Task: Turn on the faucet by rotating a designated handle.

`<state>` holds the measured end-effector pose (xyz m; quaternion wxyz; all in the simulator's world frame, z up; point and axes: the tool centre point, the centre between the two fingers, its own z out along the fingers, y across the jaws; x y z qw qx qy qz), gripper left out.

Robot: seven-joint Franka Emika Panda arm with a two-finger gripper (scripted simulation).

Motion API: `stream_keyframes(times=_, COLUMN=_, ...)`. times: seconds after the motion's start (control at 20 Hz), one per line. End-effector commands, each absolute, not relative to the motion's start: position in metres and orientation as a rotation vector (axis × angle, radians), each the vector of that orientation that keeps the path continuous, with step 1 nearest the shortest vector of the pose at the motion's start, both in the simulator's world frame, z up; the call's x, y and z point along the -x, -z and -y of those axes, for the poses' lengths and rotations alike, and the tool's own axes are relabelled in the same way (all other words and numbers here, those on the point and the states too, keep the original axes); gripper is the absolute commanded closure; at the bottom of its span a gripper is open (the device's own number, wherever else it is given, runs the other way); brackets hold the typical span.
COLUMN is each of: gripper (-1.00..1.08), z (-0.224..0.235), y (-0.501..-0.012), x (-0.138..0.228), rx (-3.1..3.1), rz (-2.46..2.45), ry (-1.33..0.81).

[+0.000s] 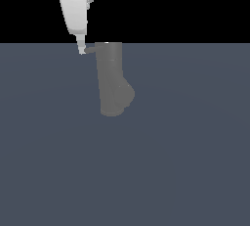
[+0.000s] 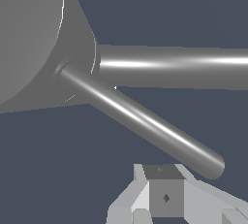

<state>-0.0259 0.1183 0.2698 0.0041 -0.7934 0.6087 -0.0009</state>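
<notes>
A flat, dull blue-grey floor point(image 1: 185, 171) spreads beneath a plain black background point(image 1: 185, 5).

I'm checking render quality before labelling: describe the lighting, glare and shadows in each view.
Exterior view: flat, even light, black upper background, no cast shadows on the floor; the faucet is dull matte grey and the pincer near-white. Wrist view: sharp bright highlight streaks run along the handle and a second rod behind it; everything is crisp, no blur.
</notes>
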Motion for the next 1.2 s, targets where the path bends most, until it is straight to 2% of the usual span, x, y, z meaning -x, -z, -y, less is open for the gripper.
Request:
stream_keyframes(times=0.0, gripper=1.08, z=-0.092, y=-0.27, x=0.031, rx=2.464, rz=-1.947, ry=0.001)
stream_keyframes(times=0.25, gripper=1.08, z=-0.071, y=-0.27, x=0.042, rx=2.463, rz=-1.95, ry=0.0)
stream_keyframes(times=0.3, gripper=1.08, z=-0.071, y=-0.27, x=0.042, rx=2.463, rz=-1.95, ry=0.0)
stream_keyframes(times=0.35, gripper=1.08, z=-0.09, y=-0.27, x=0.04, rx=2.485, rz=-1.916, ry=0.004)
stream_keyframes(times=1.15, gripper=1.08, z=0.003, y=-0.27, x=0.017, rx=2.467, rz=-1.944, ry=0.001)
